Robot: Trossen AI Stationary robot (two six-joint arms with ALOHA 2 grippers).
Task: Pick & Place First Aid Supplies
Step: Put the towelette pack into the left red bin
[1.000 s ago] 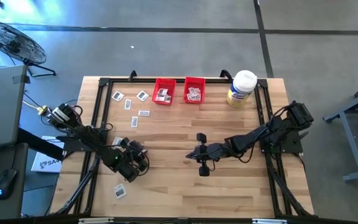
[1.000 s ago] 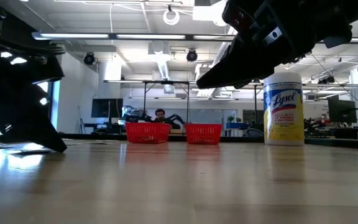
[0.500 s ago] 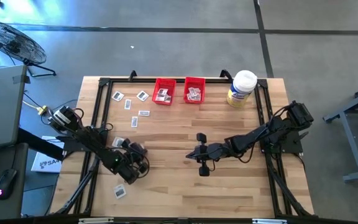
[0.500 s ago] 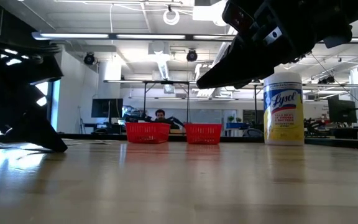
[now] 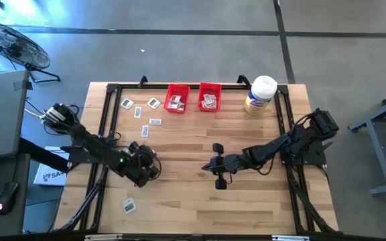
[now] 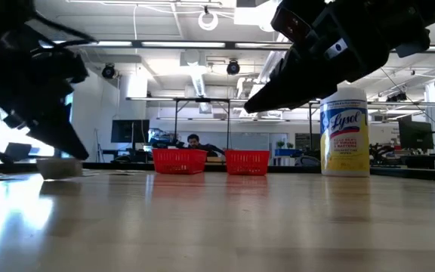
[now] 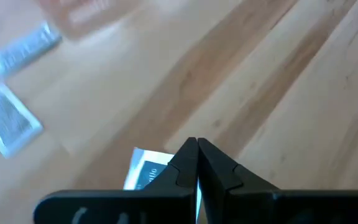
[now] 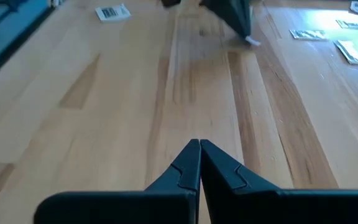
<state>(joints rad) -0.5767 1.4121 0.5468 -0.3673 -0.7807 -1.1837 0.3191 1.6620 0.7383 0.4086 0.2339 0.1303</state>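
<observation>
My left gripper [image 5: 143, 167] hangs over the table's left half, shut on a small white first aid packet [image 7: 146, 170]. The low view shows this packet [image 6: 59, 168] under the dark fingers. Several more packets lie flat at the far left [image 5: 139, 111], and one lies near the front edge [image 5: 129, 206]. Two red bins [image 5: 177, 98] [image 5: 210, 97] at the far edge hold packets. My right gripper [image 5: 216, 166] hovers shut over the table's middle, holding nothing. My left gripper pinches the packet between its two fingertips, at one edge [image 7: 166, 167]. The fingers come from above, slanting down. The packet sits just under the fingertips [image 8: 252, 41], lifted a little off the wood and hanging tilted.
A large white-lidded jar with a yellow label [image 5: 260, 94] stands at the far right, beside the bins. A black frame rail [image 5: 106, 114] runs along the table's sides. Bare wood lies between the two arms and along the near edge.
My left gripper has risen from the table top and drawn a little toward the far edge. The packet has come up with it, lifted off the wood. My right arm has kept still.
</observation>
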